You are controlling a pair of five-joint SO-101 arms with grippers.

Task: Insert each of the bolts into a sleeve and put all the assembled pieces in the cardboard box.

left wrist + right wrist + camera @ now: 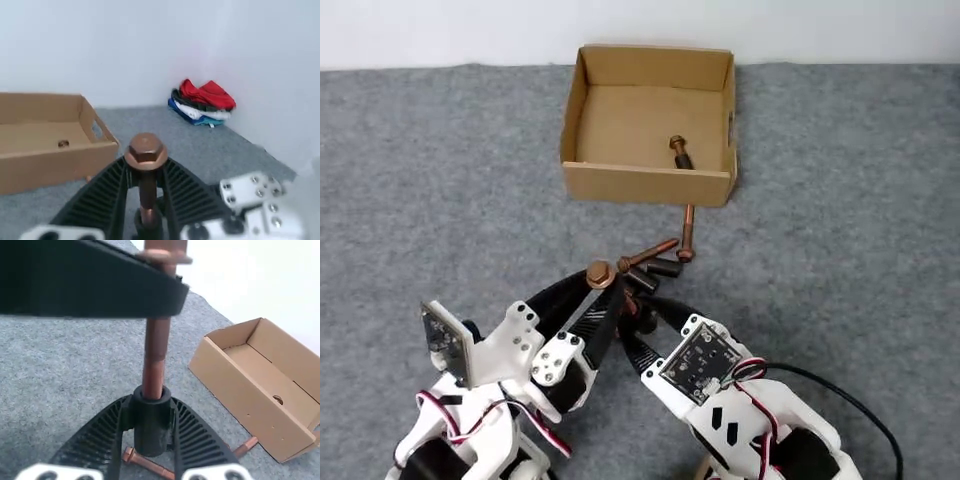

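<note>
bolt [145, 151] gripped by my left gripper [145, 169], tip in sleeve [151, 425] gripped by right gripper [150, 406], clear of cardboard box [650, 185] edge.

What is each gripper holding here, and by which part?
The left gripper grips the bolt on its shank just under the head; the right gripper clamps the sleeve by its sides.

Your bolt [156, 340] hides its lower end inside the sleeve [151, 422]; its head is cut by the picture's edge. From the left wrist, the cardboard box [50, 165] runs off frame, and the piece [63, 144] inside it is too small to identify.
</note>
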